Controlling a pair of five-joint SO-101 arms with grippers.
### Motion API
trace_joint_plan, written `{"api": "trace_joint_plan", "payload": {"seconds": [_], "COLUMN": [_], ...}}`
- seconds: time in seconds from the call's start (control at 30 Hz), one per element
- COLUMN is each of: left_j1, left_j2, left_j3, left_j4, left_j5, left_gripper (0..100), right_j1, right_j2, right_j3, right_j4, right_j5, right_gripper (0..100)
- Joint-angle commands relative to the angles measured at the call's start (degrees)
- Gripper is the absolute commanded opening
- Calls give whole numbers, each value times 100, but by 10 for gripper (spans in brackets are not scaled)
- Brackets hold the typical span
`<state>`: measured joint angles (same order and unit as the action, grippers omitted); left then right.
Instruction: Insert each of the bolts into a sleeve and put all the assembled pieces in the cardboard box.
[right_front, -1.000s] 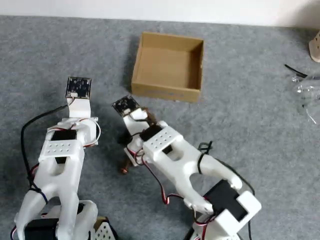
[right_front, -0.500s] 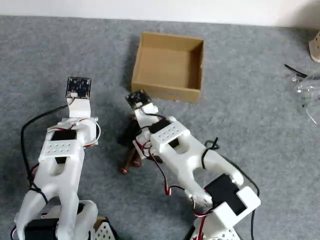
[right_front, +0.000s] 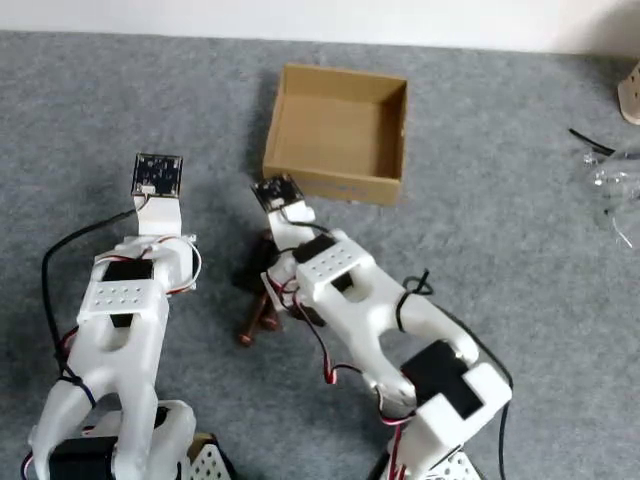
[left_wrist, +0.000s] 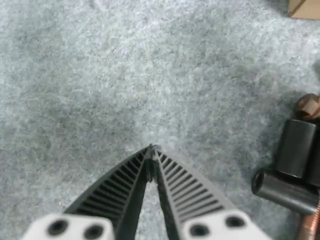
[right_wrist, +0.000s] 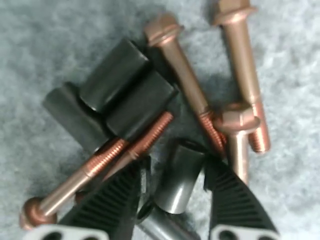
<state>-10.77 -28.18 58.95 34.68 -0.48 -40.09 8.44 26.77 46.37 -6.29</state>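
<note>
Several copper bolts (right_wrist: 185, 75) and black sleeves (right_wrist: 112, 75) lie in a heap on the grey carpet. My right gripper (right_wrist: 176, 167) hangs over the heap, open, with one black sleeve (right_wrist: 180, 175) between its fingers. Two threaded bolt ends (right_wrist: 135, 145) stick out from under the sleeves. In the high view the right arm (right_front: 335, 280) covers most of the heap, and bolts (right_front: 250, 325) poke out beside it. My left gripper (left_wrist: 151, 148) is shut and holds nothing, low over bare carpet, with sleeves (left_wrist: 297, 147) off to one side. The cardboard box (right_front: 330, 185) stands beyond the heap.
The left arm (right_front: 125, 300) lies left of the heap, its wrist board (right_front: 157, 175) level with the box front. Clear plastic pieces and a black cable (right_front: 610, 185) lie at the far right, with a beige object (right_front: 630, 95) at the edge.
The right arm's wrist has swung rightward toward the box and settled over the heap, uncovering bolts at its left. The left arm has kept still.
</note>
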Motion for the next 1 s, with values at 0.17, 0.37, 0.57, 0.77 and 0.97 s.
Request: {"api": "trace_joint_plan", "payload": {"seconds": [0.17,0.37,0.57,0.77,0.97], "left_j1": [-75,-75,-75,-75,-66], "left_j2": [-224,-224,-224,-224,-215], "left_j3": [-22,-22,-22,-22,-22], "left_j4": [-79,-79,-79,-79,-79], "left_j5": [44,44,44,44,44], "left_gripper": [11,11,11,11,11], "right_j1": [127,127,127,286,875], "right_j2": [110,110,-40,-1543,-2967], "right_j3": [-426,-435,-488,-330,347], "right_j4": [629,699,1007,1305,1305], "right_j5": [-97,-97,-70,-53,264], "right_gripper": [146,11,4,4,4]}}
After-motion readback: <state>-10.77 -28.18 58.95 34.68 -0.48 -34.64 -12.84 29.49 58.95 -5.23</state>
